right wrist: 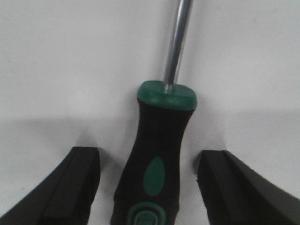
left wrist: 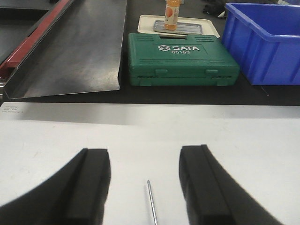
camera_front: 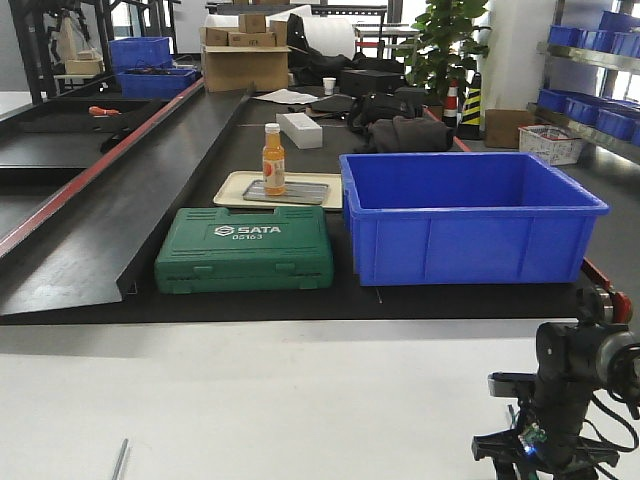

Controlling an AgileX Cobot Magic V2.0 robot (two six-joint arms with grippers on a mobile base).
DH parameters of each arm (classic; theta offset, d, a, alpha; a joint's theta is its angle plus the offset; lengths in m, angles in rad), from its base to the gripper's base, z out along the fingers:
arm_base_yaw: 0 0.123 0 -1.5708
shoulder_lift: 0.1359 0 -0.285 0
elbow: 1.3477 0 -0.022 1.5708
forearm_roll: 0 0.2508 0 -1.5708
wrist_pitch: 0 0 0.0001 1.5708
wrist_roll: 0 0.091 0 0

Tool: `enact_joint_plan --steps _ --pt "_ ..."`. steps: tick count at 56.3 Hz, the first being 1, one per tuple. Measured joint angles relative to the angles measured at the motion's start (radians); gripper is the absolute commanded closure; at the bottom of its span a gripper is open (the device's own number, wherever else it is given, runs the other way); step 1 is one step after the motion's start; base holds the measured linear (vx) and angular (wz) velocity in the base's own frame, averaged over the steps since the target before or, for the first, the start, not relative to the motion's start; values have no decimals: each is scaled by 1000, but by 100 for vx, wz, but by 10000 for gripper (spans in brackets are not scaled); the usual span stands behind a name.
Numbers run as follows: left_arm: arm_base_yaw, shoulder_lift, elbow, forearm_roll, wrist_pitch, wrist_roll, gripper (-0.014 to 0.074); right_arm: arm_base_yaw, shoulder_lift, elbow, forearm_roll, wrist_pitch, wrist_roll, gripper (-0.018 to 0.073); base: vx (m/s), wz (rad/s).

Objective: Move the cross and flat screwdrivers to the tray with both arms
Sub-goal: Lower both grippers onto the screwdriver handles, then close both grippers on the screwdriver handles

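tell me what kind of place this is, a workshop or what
Most likely a workshop or warehouse-style work area. A green tool case sits on a long black bench, blue storage bins line the right side, and cardboard boxes are piled at the back.

- A white counter (camera_front: 250, 400) fills the foreground at 6 o'clock, evenly lit.
- Behind it a black bench (camera_front: 230, 150) runs toward 12 o'clock, with a red-edged sloping panel (camera_front: 120, 210) at 10 o'clock.
- Metal shelving (camera_front: 590, 57) holding blue bins (camera_front: 615, 120) stands at 2 o'clock.
- A leafy plant (camera_front: 445, 40) and a white pillar (camera_front: 520, 50) stand at 1 o'clock.
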Motion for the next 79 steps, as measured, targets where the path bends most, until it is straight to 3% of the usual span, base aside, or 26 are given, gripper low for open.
enact_joint_plan --steps 10,30,40,49,59,79 --pt "0 0 0 0 0 0 131 -1 3 -4 1 -2 16 575 0 0" --pt "0 0 0 -118 29 0 131 -4 3 -5 31 -4 0 570 0 0" --pt "0 55 -98 -115 95 0 131 -4 3 -7 62 -9 -45 570 0 0" --pt "0 200 -239 -81 238 0 131 -4 3 -7 66 -9 -49 568 0 0" --pt "0 415 -267 -73 353 -26 131 -4 3 -7 71 -9 -50 567 0 0" --pt "-74 803 -267 -66 337 -39 131 -4 3 -7 80 -11 -57 567 0 0"
